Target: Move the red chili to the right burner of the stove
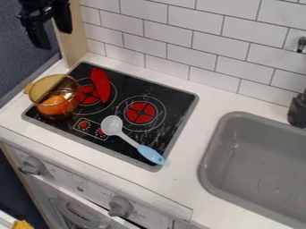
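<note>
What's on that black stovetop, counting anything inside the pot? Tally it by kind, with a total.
Red chili: 1
See-through amber pot: 1
Orange item in the pot: 1
Spoon with a blue handle: 1
Total: 4

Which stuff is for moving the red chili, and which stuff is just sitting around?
For the job:
- red chili
- right burner of the stove
- robot's hand

Just lying about:
- see-through pot with an orange thing in it
- spoon with a blue handle
- gray sink
</note>
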Robot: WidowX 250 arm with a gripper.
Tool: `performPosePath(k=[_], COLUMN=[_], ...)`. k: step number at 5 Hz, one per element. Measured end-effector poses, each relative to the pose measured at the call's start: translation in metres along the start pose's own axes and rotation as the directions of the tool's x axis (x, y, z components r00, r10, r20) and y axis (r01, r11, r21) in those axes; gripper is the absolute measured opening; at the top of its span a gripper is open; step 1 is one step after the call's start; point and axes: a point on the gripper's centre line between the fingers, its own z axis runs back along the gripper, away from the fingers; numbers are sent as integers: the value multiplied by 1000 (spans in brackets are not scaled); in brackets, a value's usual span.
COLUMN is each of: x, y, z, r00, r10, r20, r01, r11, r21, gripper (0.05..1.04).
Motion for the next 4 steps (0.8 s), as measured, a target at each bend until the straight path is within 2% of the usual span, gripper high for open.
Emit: performPosePath(k=[1, 2, 3, 4], x=[-4, -15, -27, -37], y=[-5, -14, -28, -41], z=[-9, -19, -34, -51], r00=[970, 877, 756, 659], r10=[-244, -480, -654, -752], r20=[-16, 6, 18, 19], r01=[245, 480, 654, 751], r11=[969, 877, 756, 659], r21=[31, 30, 32, 39], gripper=[1000, 1000, 1000, 1000])
